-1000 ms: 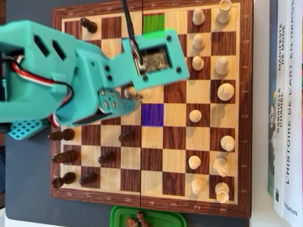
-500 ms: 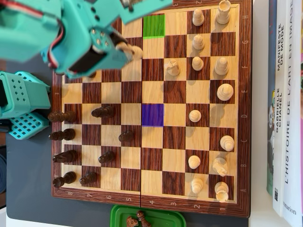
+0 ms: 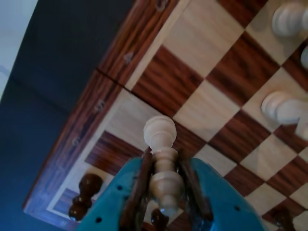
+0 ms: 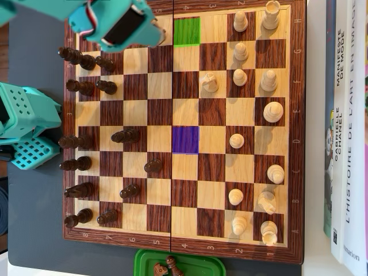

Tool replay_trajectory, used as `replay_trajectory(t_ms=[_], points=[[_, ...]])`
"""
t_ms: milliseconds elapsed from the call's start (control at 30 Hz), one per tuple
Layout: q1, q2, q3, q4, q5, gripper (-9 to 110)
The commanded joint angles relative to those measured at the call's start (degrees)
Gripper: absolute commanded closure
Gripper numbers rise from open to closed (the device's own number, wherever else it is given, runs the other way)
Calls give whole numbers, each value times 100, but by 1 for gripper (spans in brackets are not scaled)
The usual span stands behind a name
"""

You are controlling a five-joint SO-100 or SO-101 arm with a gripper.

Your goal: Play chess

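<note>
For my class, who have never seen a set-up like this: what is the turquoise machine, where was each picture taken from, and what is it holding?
The turquoise machine is a small robot arm with a two-finger gripper. One picture looks straight down from a fixed camera above; the other comes from a camera riding on the gripper. On the table lies a wooden chessboard with dark and pale pieces, two squares coloured green and purple. The fingers are closed on a pale chess piece, held above the board's edge.
</note>
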Motion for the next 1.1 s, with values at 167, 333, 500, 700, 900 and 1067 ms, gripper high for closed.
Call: replay_trajectory(t_ms=[167, 333, 500, 700, 900, 1067], points=[[-158, -492, -870, -62, 246, 94], [-114, -773, -1134, -53, 211, 94], [-70, -993, -1318, -53, 211, 94], [123, -1125, -1371, 0, 185, 94], [220, -1107, -1327, 0, 176, 94], [167, -1099, -1204, 9, 176, 94]])
